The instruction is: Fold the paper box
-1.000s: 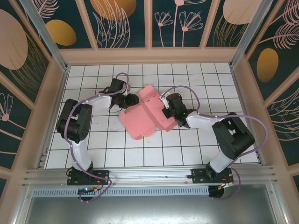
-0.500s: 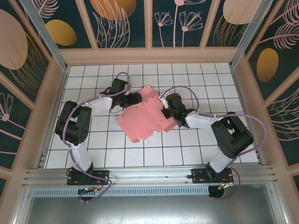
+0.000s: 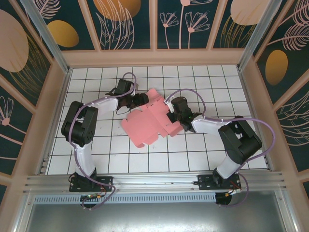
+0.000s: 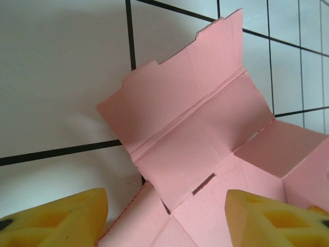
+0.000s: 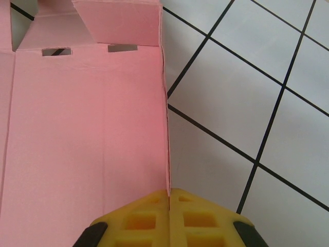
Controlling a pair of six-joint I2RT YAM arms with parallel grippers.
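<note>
Right tool (image 5: 168,198): we see the pads pressed together, pinching a side edge of the paper box (image 5: 87,128); its pink panel runs ahead. Left tool (image 4: 165,199): fingers spread, a slotted box panel lies between and just ahead, and a tabbed flap (image 4: 180,82) is raised beyond. White tiled surface (image 4: 61,62) lies past it.

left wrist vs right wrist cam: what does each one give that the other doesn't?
Left wrist: the left gripper with jaws apart, facing a raised flap with notched tabs, and one slot below its crease. Right wrist: the right gripper with jaws shut on an edge of the paper box, and two slots at the far end. Both: pink card lying on the white tiled table.
</note>
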